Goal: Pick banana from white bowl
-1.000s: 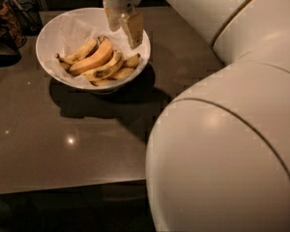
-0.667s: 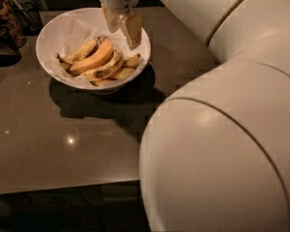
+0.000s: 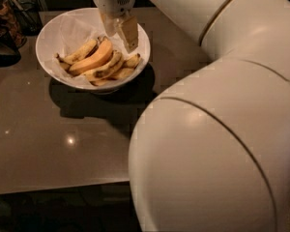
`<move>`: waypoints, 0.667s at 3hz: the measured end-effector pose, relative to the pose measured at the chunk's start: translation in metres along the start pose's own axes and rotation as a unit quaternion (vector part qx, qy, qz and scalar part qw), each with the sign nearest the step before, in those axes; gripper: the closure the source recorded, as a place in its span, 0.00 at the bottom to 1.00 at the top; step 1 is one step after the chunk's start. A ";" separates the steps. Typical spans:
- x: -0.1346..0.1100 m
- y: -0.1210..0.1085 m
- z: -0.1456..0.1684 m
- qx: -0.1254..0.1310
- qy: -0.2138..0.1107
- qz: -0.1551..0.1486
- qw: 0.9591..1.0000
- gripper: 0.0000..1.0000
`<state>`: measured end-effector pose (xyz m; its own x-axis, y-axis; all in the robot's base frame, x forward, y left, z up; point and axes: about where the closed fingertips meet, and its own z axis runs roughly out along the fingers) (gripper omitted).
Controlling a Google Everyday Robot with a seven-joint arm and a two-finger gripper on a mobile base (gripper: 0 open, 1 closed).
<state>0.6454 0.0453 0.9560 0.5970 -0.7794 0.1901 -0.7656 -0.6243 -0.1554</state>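
The white bowl [image 3: 52, 36], lined with crinkled white paper, stands at the back of the brown table. Several yellow bananas [image 3: 97, 61] with brown spots lie in it, piled toward the front right. My gripper [image 3: 118, 31] hangs from above over the right side of the bowl, just above the bananas. Its fingers [image 3: 129, 33] are apart and hold nothing. The far right rim of the bowl is hidden behind the gripper.
My large white arm [image 3: 217, 129] fills the right half of the view and hides the table there. Dark objects [image 3: 4, 28] stand at the back left next to the bowl. The table top [image 3: 58, 144] runs to a front edge low in the view.
The gripper has shifted slightly left over the bananas, and the arm's bulk has moved left with it. The bowl and bananas have not moved.
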 end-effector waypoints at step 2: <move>-0.003 0.002 0.002 -0.008 0.002 -0.001 1.000 0.45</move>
<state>0.6428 0.0462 0.9533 0.5976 -0.7781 0.1935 -0.7684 -0.6247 -0.1389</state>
